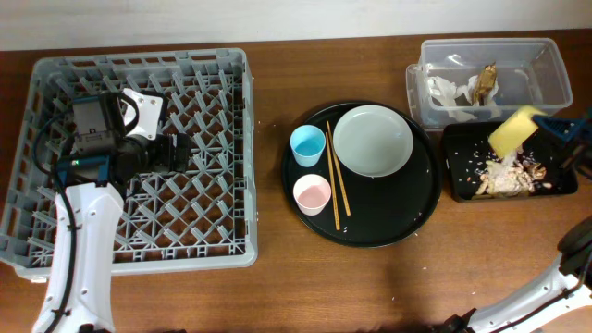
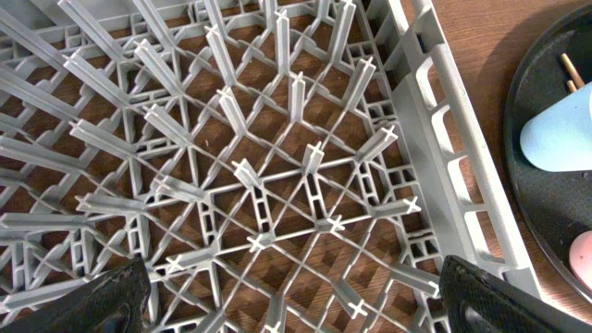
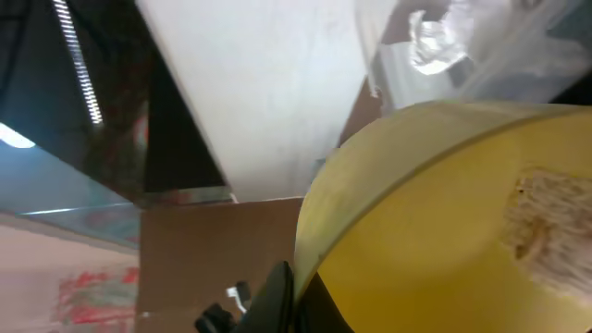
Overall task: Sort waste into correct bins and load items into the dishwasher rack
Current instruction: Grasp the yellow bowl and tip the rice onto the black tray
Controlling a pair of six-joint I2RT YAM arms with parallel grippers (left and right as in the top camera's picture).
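The grey dishwasher rack [image 1: 139,148] sits at the left. My left gripper [image 1: 183,153] hovers open and empty over its pegs [image 2: 296,287]. On the round black tray [image 1: 407,217] stand the light-blue cup [image 1: 307,144], the pink cup [image 1: 312,193], the chopsticks [image 1: 335,171] and the pale plate-bowl [image 1: 373,141]. My right gripper [image 1: 548,126] is shut on the rim of the yellow bowl [image 1: 516,131], tilted over the black rectangular tray [image 1: 455,162], where noodle scraps [image 1: 507,178] lie. In the right wrist view a finger [image 3: 294,294] pinches the bowl [image 3: 435,222]; scraps [image 3: 546,222] cling inside it.
The clear tub [image 1: 546,65] at the back right holds white tissue [image 1: 449,92] and the brown wrapper [image 1: 485,83]. The left wrist view shows the rack wall [image 2: 444,157] and the blue cup [image 2: 560,139] beyond it. Bare wooden table lies in front.
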